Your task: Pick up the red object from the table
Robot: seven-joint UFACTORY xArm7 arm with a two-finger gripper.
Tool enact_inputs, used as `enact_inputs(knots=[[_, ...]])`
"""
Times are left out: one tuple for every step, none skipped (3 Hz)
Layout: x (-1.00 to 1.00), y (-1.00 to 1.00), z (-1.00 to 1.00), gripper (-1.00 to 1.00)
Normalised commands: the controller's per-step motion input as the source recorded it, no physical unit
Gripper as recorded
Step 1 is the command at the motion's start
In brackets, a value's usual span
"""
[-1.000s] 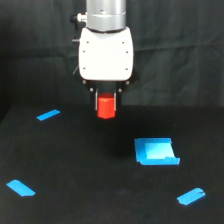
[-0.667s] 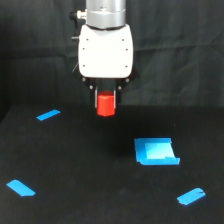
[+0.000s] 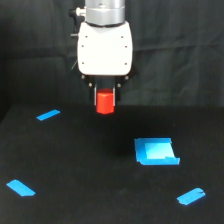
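The gripper [image 3: 105, 98] clamps the red object [image 3: 105, 103] above the table [image 3: 90, 165]. The blue tray [image 3: 156, 151] sits well apart, toward the exterior view's right

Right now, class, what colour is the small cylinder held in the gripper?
Red-orange; the small cylinder shows best in the exterior view.

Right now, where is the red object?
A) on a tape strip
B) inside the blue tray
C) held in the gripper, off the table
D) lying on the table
C: the red object sits between the fingers of the gripper, above the table.
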Motion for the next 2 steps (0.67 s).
enact_inputs(knots=[[-0.02, -0.01, 0.11, -0.98], [-0.01, -0.01, 0.10, -0.98]])
